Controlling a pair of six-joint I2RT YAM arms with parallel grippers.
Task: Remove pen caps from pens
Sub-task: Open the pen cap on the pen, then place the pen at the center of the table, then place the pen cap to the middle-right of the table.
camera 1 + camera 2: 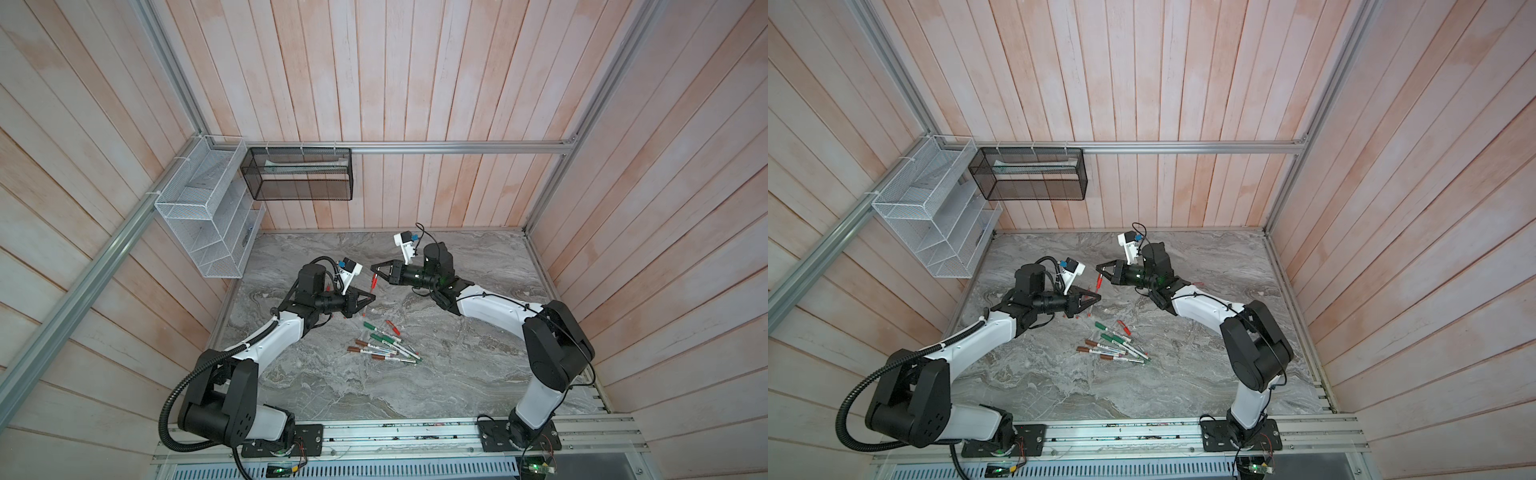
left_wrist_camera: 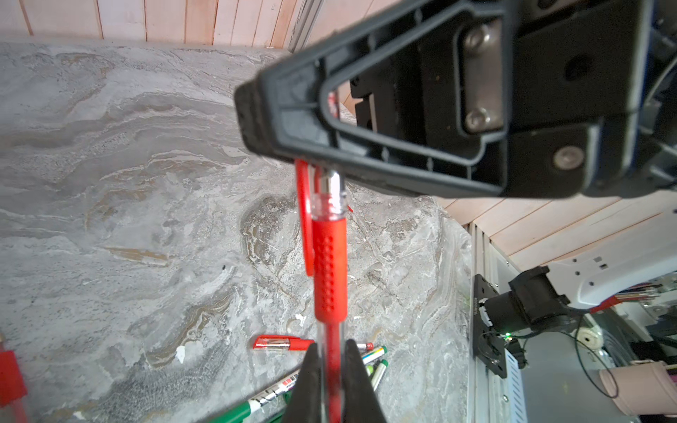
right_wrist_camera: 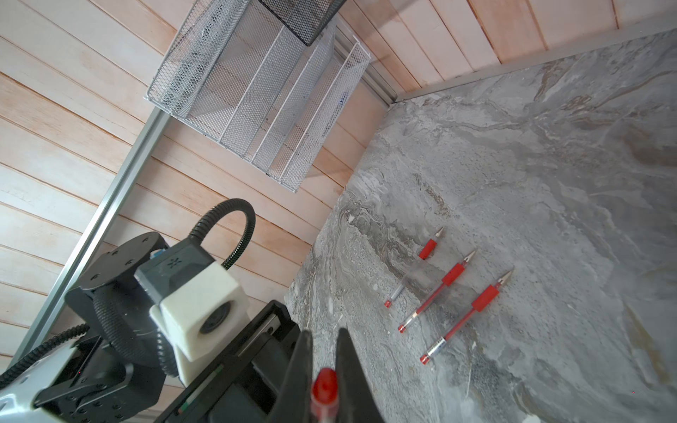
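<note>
A clear-barrelled red pen (image 2: pixel 329 278) spans the gap between my two grippers above the table. My left gripper (image 2: pixel 329 370) is shut on its barrel. My right gripper (image 3: pixel 324 333) is shut on its red pen cap (image 3: pixel 324 386), whose clip (image 2: pixel 304 219) hangs beside the grip. In both top views the grippers (image 1: pixel 372 296) (image 1: pixel 374 268) meet tip to tip over the table's middle. Several capped pens (image 1: pixel 384 345) with green and brown ends lie in a pile nearer the front. Three uncapped red pens (image 3: pixel 437 293) lie side by side near the left arm. A capped red pen lies by the pile.
A white wire rack (image 1: pixel 203 216) and a black mesh basket (image 1: pixel 299 174) hang on the walls at the back left corner. Wooden walls close in the marble table (image 1: pixel 457 365) on three sides. An aluminium rail (image 1: pixel 415 432) with both arm bases runs along the front.
</note>
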